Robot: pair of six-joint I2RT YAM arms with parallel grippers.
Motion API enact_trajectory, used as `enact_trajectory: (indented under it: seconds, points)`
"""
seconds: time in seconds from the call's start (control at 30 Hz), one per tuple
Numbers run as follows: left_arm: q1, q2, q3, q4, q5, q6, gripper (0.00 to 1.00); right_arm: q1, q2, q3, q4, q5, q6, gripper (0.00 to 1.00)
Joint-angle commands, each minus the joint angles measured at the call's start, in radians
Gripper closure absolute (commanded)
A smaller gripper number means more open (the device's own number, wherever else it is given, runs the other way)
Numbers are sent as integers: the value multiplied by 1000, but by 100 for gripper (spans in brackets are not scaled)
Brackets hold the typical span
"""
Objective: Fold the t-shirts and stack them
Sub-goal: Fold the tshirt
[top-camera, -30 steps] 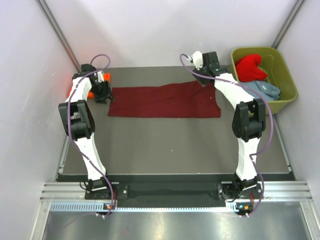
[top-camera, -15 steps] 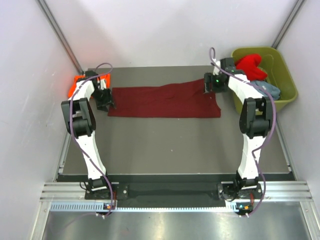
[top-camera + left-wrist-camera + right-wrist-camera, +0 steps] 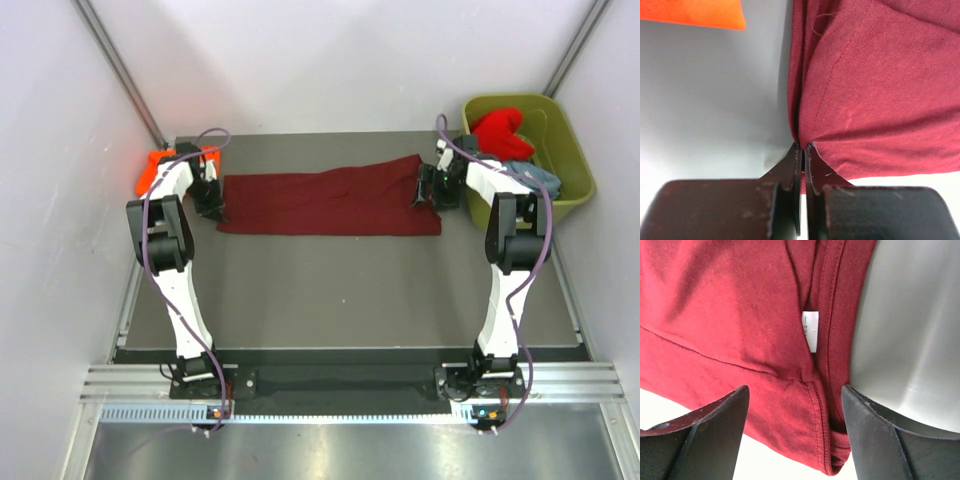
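four shirts are in play, and one of them, the dark maroon shirt (image 3: 330,200), lies spread flat along the far part of the tabletop (image 3: 350,290), its long side running from near the left edge toward the right edge. the bright orange shirt (image 3: 152,175) sits at the far left corner, near the maroon one's left end. the red shirt (image 3: 500,132) and the grey-blue shirt (image 3: 538,180) lie in the olive tub (image 3: 578,195) past the far right corner. the left jaws are pressed together on the maroon shirt's left edge, with a small fold of cloth caught at their tips. the right jaws stand apart, one on each side of the shirt's right end, low over the hem near the white label (image 3: 810,331), with nothing gripped yet. the step in hand looks like taking both ends so the shirt can be folded. to do it well, the right jaws should probably settle until they take in every layer at that edge. they should then shut on the seam, since a single layer could peel away. both ends should lift together and level, with the cloth lightly taut so the fold line runs straight. the left pinch looks shallow and may slip under a hard pull.
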Motion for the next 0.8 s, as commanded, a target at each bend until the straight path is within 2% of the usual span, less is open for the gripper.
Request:
enact_trajectory:
  seconds: [0.0,0.13,0.2,0.23,0.3,0.33,0.43,0.47,0.6,0.77]
  points:
    - [-17,-5,-29,-5,-13,12,100,2,20,-15,1,-30,19,26]
    - [-34,-25,-71,-5,-10,14,100,-1,50,2,6,-22,16,26]
    - [-41,-34,-79,-5,-13,14,100,-1,67,11,6,-22,15,30]
    - [-42,-37,-83,-7,-13,15,100,-2,72,16,8,-21,12,41]
    - [-46,-48,-89,-10,-11,17,100,-1,84,24,3,5,12,55]
    - [-48,-54,-100,-11,-4,17,100,-2,87,31,0,8,6,68]
    - [-55,-80,-132,-14,6,18,100,-2,98,50,-6,39,4,90]
    - [-60,-86,-141,-16,7,20,100,-2,101,56,-6,40,4,93]
    - [-75,-138,-224,-19,24,23,100,-2,119,94,-2,80,4,100]
    - [-112,-212,-302,-31,52,18,100,-2,153,192,1,103,-1,100]
